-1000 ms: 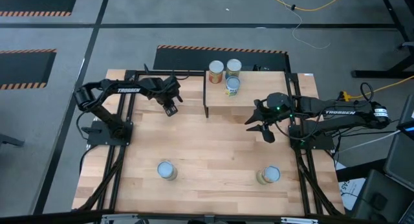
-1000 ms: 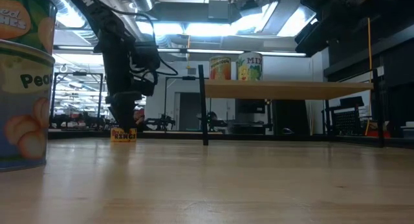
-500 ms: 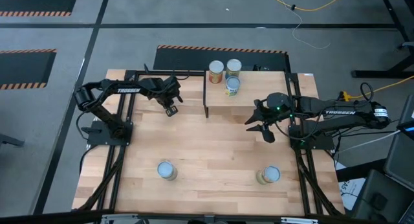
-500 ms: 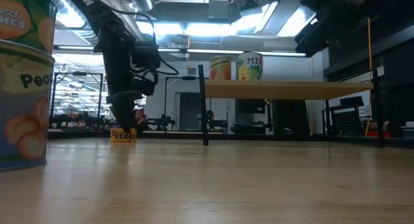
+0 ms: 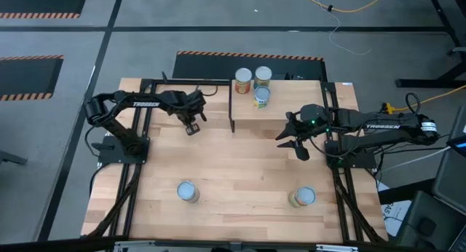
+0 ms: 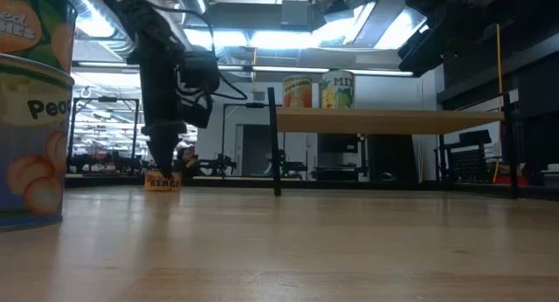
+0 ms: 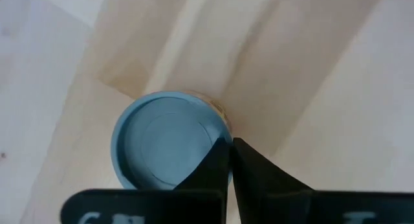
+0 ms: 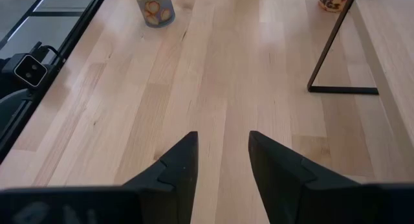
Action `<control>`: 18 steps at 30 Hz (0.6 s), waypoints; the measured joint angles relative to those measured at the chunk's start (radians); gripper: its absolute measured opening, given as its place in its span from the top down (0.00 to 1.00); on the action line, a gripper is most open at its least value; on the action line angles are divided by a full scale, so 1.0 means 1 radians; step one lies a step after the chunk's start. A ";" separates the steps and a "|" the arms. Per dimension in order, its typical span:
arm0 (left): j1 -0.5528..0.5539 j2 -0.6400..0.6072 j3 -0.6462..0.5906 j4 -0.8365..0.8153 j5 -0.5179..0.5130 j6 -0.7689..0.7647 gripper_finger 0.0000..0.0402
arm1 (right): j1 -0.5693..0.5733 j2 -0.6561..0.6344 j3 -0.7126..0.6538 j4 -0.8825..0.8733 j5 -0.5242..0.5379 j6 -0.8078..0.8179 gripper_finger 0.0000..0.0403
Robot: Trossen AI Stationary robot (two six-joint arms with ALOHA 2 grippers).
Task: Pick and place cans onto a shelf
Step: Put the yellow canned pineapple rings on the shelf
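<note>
Cans: one blue-topped can (image 7: 169,143) stands on the tabletop (image 5: 240,172) left of the shelf (image 5: 280,113), directly under the left gripper (image 5: 191,126); its dark fingertips (image 7: 223,166) are pressed together over the lid rim, gripping it. Label partly readable, "RING" (image 6: 162,182). Shelf cans: orange (image 6: 297,92) and "MIX" (image 6: 337,89). Near can (image 6: 31,110) reads "Pea…". Right gripper (image 5: 293,141) hangs spread and empty beside the shelf.

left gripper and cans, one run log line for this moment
left gripper: shut, low over blue-lidded can, grasping its rim | right gripper: open, idle beside shelf | shelf: three cans | table: two cans at front
</note>
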 joint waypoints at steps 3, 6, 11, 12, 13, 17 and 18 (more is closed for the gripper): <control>-0.032 0.001 0.051 -0.078 -0.014 0.000 0.99 | 0.000 0.000 0.000 0.000 0.000 0.000 0.65; -0.069 0.001 0.112 -0.175 -0.021 -0.008 0.99 | 0.000 0.000 0.000 0.000 0.000 0.000 0.65; -0.139 0.000 0.232 -0.313 -0.023 -0.037 0.99 | 0.000 0.000 0.000 0.000 0.000 0.000 0.65; -0.154 0.000 0.258 -0.339 -0.023 -0.046 0.99 | 0.000 0.000 0.000 0.000 0.000 0.000 0.65; -0.167 0.000 0.283 -0.362 -0.024 -0.058 1.00 | 0.000 0.000 0.000 0.000 0.000 0.000 0.65; -0.215 0.000 0.381 -0.470 -0.031 -0.090 0.99 | 0.000 0.000 0.000 0.000 0.000 0.000 0.65; -0.227 0.000 0.407 -0.490 -0.031 -0.095 0.99 | 0.000 0.000 0.000 0.000 0.000 0.000 0.65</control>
